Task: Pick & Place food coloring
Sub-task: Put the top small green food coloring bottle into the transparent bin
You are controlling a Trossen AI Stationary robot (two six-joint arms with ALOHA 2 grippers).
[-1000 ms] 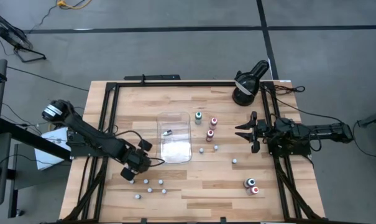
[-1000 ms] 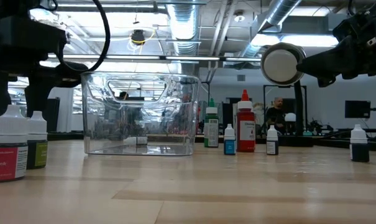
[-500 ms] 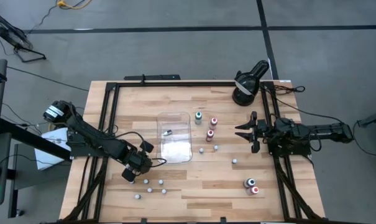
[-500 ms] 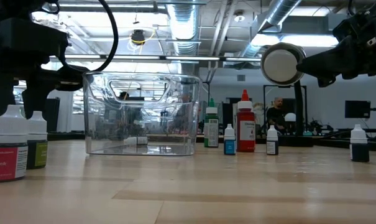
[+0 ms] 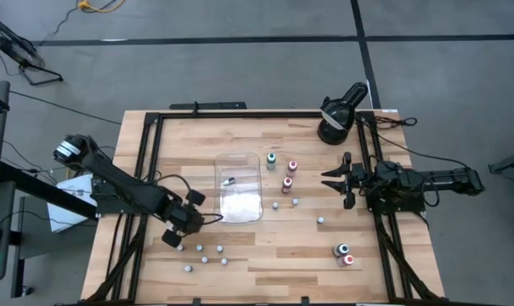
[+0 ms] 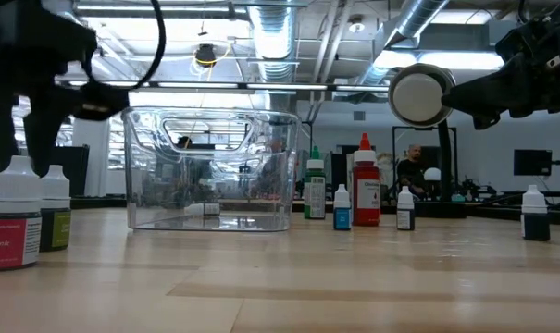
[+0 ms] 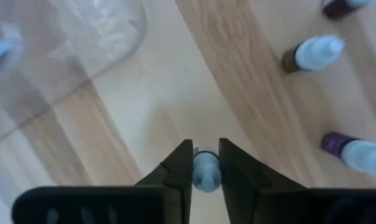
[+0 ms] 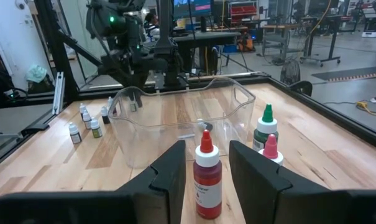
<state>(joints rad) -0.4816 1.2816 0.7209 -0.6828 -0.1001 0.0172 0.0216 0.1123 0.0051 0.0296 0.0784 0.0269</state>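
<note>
The food coloring is many tiny bottles scattered over the wooden table. A cluster (image 5: 207,255) stands near the table's near-left part, and taller green, red and pink-capped ones (image 5: 286,170) stand right of the clear tray (image 5: 240,189). One bottle (image 5: 229,181) lies in the tray. My left gripper (image 5: 175,238) (image 7: 206,149) points down just beyond the cluster, on its far side, shut on a small pale-capped bottle (image 7: 206,174). My right gripper (image 5: 335,180) (image 8: 206,186) waits open at the table's right side, facing a red bottle (image 8: 206,171). My left gripper pinches a small bottle at its pale cap (image 7: 206,163) between its two fingers (image 7: 178,171), coming from above and pointing down. I look straight down on the cap, so the bottle stands upright. Whether it is lifted clear of the wood cannot be told.
A black round lamp-like device (image 5: 337,115) stands at the far right corner. Two bottles (image 5: 344,254) stand near the right near corner, close to the low camera (image 6: 16,217). Black frame rails (image 5: 150,161) run along the table's edges. Bare wood lies along the near edge.
My left gripper has risen a little. My right arm has kept still.
</note>
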